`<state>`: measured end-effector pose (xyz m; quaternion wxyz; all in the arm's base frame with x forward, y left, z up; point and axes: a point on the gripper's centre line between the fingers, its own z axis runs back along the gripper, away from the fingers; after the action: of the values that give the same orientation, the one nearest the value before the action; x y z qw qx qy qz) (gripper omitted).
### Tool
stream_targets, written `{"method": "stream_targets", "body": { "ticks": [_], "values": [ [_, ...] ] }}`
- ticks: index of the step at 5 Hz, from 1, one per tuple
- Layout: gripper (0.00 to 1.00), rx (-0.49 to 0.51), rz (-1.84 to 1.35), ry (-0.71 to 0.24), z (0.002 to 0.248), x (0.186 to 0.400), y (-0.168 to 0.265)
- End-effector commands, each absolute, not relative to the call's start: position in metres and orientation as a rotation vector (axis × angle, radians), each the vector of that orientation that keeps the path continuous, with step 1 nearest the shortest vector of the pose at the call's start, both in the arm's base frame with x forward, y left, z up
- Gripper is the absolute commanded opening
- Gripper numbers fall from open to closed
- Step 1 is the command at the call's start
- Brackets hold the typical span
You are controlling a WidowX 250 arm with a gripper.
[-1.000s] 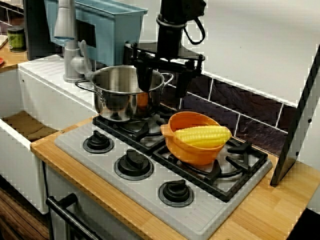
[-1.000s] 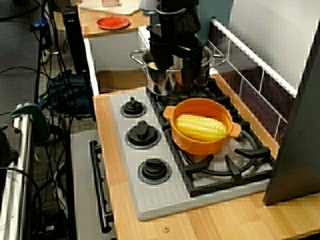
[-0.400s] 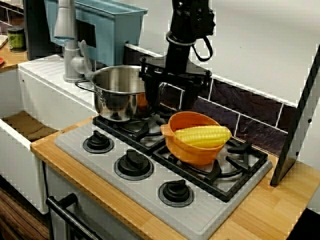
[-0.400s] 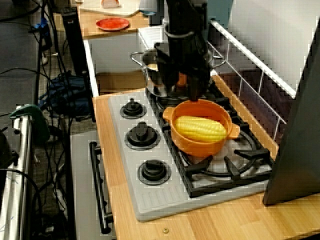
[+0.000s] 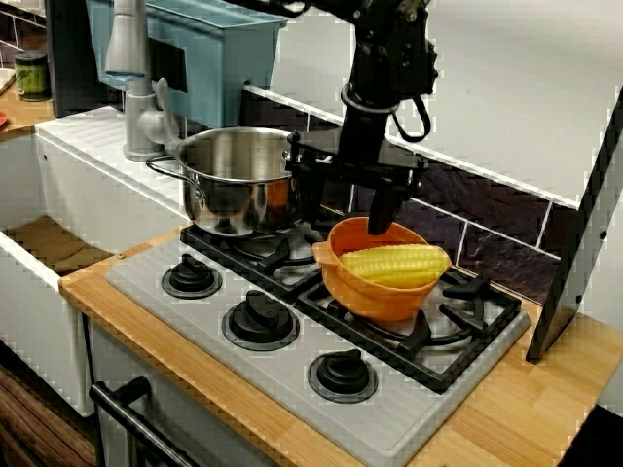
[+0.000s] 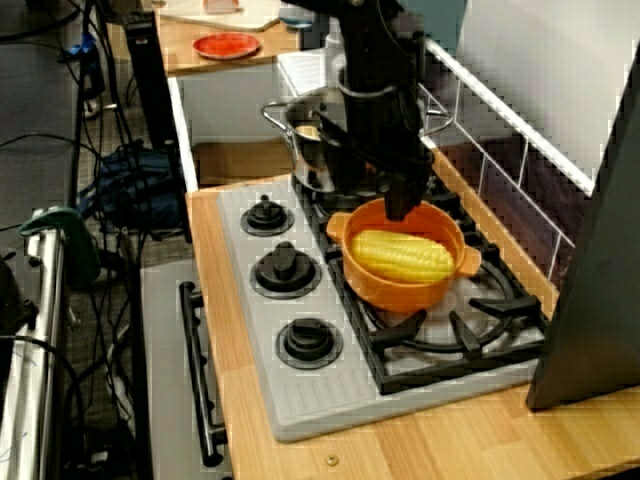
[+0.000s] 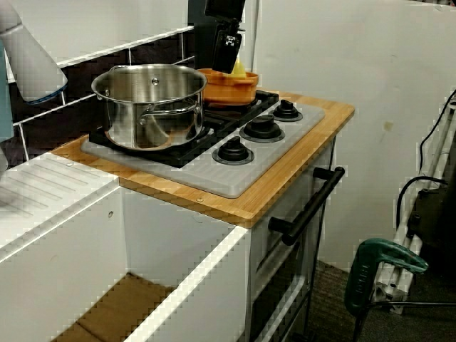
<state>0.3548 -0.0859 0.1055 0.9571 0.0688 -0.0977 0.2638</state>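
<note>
Corn (image 5: 394, 265) is lying on its side in the orange bowl (image 5: 375, 297), which is sitting on the black grate (image 5: 458, 331) at the end of the hob (image 5: 292, 379) away from the sink (image 5: 58, 255), behind the row of knobs (image 5: 260, 319).

No writing is showing on the corn, the bowl or the hob. In the view from the sink side, a small white marking is showing on my claw (image 7: 228, 50), too small to read.

I am holding my claw (image 5: 346, 204) with its fingers spread apart and nothing between them. It is hanging over the gap between the steel pot (image 5: 234, 185) and the bowl, toward the grate's back edge by the dark tiles (image 5: 487, 209). The corn is lying just below and in front of it. In the view from the hob's front corner, one finger (image 5: 382, 209) seems to be dipping just inside the bowl's back rim, but I cannot tell whether it is touching the rim or the corn. In the high view along the hob, my claw (image 6: 372, 190) is standing over the bowl's pot-side rim, with the corn (image 6: 400, 256) just in front of it.

A second ago my fingers were hanging over the steel pot. I have been moving away from the sink since then, and the pot, the bowl and the corn are staying where they were.
</note>
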Motion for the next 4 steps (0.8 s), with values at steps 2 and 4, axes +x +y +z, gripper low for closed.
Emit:
{"method": "stream_targets", "body": {
  "ticks": [2, 4],
  "values": [
    [1.00, 0.132, 0.550, -0.228, 0.104, 0.348, -0.074],
    [1.00, 0.140, 0.546, -0.223, 0.094, 0.341, -0.071]
  ]
}}
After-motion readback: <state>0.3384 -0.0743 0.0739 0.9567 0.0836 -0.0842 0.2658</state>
